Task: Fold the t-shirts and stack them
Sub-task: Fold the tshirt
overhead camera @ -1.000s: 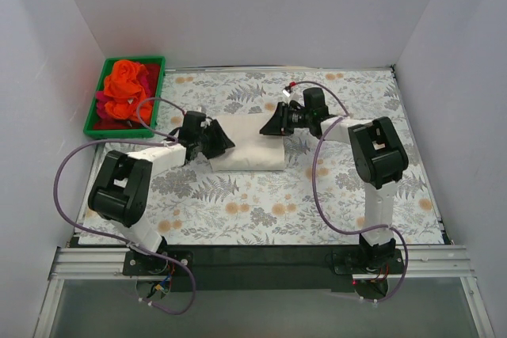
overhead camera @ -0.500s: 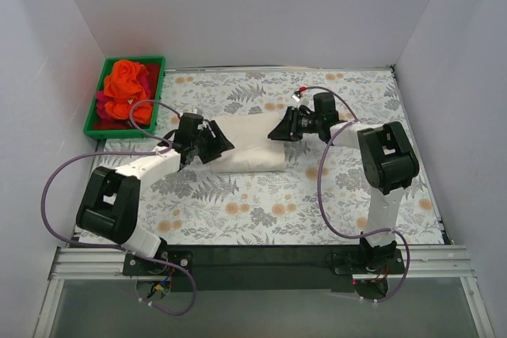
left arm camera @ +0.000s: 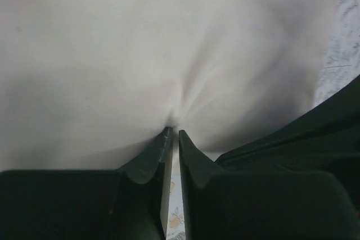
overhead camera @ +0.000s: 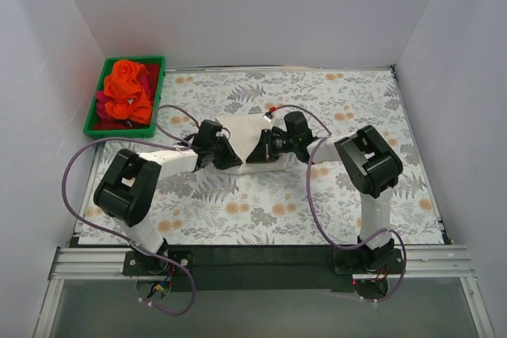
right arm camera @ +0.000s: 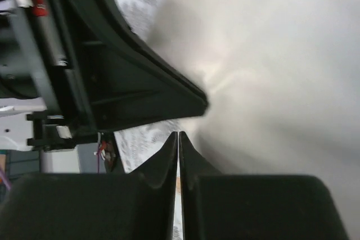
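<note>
Floral tablecloth [overhead camera: 261, 211] covers my whole work surface: grey ferns and pale orange blooms on white, lying flat. Green plastic bin [overhead camera: 93, 100] sits at its far left corner, just beside the left wall. White enclosure walls [overhead camera: 238, 13] stand on three sides. At the near edge, a black base plate [overhead camera: 261, 263] lies across aluminium rails [overhead camera: 87, 263].

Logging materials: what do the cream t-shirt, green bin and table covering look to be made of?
The cream t-shirt: soft matte cloth, creases fanning from a pinched spot. The green bin: probably rigid plastic, smooth with a straight rim. The table covering: thin floral-printed sheet lying flat; fabric or vinyl, unclear.
</note>
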You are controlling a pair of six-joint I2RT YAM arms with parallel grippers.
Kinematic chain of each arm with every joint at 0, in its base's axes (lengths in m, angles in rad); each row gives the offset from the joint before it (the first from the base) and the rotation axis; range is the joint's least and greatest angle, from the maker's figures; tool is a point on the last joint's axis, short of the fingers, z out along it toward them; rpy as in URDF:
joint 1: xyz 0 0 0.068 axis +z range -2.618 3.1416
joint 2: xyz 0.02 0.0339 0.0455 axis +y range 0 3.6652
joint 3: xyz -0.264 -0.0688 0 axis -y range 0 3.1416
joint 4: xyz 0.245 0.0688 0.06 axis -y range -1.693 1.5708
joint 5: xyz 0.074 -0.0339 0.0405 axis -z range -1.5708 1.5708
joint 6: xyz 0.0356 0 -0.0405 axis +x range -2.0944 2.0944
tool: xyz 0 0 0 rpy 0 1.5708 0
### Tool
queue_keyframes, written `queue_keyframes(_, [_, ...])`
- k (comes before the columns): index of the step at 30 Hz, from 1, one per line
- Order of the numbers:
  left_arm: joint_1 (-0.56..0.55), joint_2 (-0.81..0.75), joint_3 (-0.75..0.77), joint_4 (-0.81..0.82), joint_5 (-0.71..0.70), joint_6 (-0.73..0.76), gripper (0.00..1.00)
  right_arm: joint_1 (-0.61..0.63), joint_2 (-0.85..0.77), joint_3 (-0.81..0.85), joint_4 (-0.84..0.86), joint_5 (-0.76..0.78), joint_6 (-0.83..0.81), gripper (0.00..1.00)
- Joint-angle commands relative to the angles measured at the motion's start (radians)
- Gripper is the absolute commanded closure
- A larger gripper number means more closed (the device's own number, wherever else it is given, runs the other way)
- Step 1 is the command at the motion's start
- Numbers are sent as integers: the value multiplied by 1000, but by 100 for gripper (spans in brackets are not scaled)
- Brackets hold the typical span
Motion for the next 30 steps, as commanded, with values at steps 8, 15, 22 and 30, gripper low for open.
queue_keyframes(8, [95, 126, -240, 116, 86, -154, 100, -127, 171, -244, 202, -19, 30, 99])
queue_keyframes(15, [113, -73, -231, 59, 102, -110, 92, -201, 1, -295, 201, -85, 53, 99])
queue_keyframes(22, [115, -251, -170, -1, 61, -64, 84, -189, -123, -234, 197, -132, 110, 99])
queue_keyframes(30, [179, -169, -282, 44, 34, -88, 92, -178, 41, -131, 197, -63, 96, 99])
